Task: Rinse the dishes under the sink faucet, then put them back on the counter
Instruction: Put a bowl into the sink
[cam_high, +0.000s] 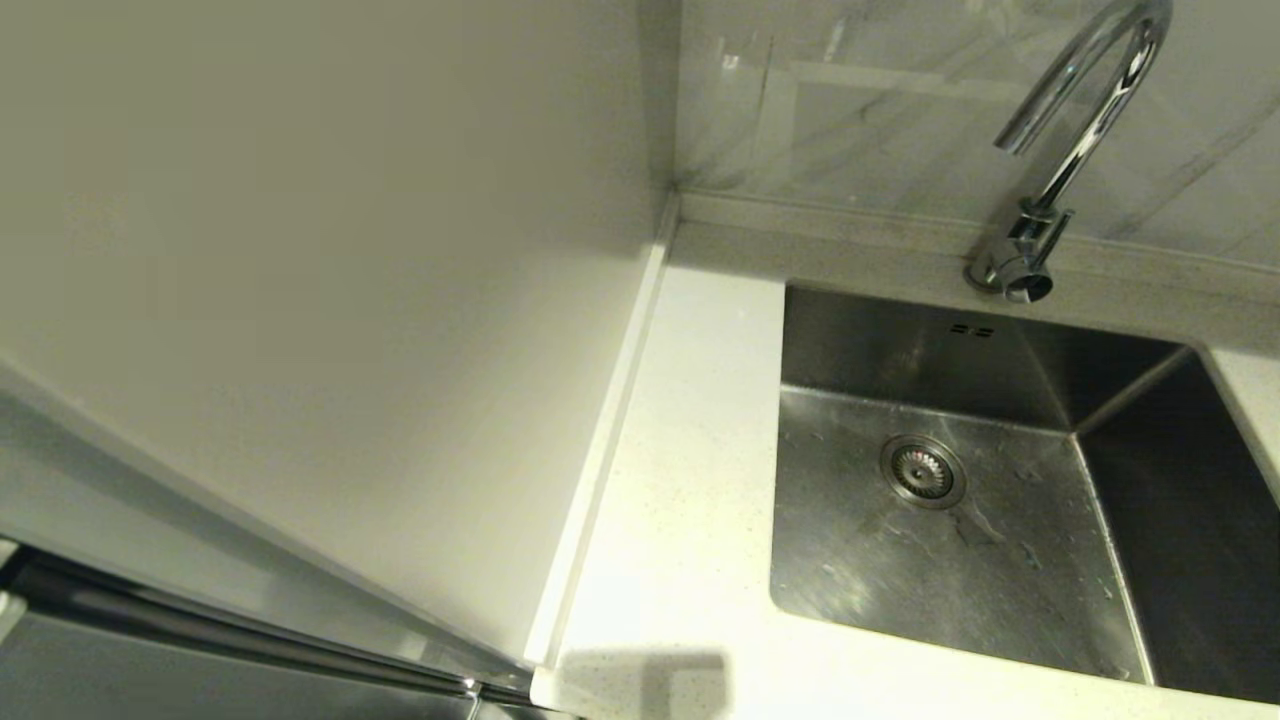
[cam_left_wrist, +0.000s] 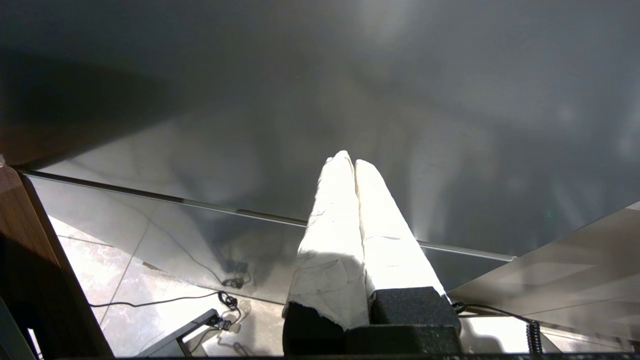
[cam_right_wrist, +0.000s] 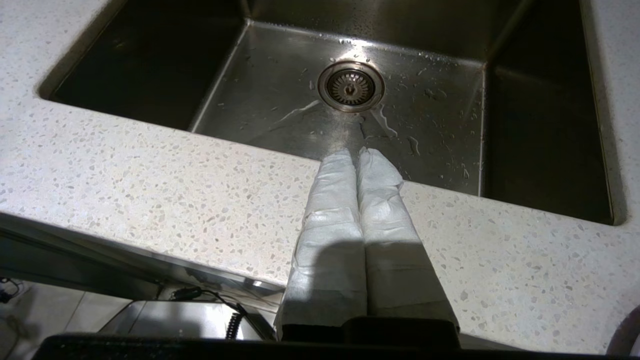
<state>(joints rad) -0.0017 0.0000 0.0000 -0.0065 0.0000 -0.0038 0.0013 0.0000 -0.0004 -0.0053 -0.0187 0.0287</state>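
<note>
The steel sink (cam_high: 1130, 500) lies at the right of the head view, its strainer drain (cam_high: 922, 471) wet and its basin holding nothing. The chrome faucet (cam_high: 1065, 160) arches over its back edge, no water running. The speckled white counter (cam_high: 680, 480) borders the sink. Only the rim of a dark dish shows, in the bottom right corner of the right wrist view. My right gripper (cam_right_wrist: 356, 152) is shut and holds nothing, hovering over the counter's front strip (cam_right_wrist: 150, 190) with the sink (cam_right_wrist: 280, 100) and drain (cam_right_wrist: 351, 86) beyond. My left gripper (cam_left_wrist: 350, 159) is shut on nothing, low beside a grey cabinet front. Neither gripper shows in the head view.
A plain cream wall panel (cam_high: 300, 300) fills the left of the head view, next to the counter. A marbled backsplash (cam_high: 880, 100) rises behind the faucet. Cables (cam_left_wrist: 225, 300) lie on the tiled floor below my left gripper.
</note>
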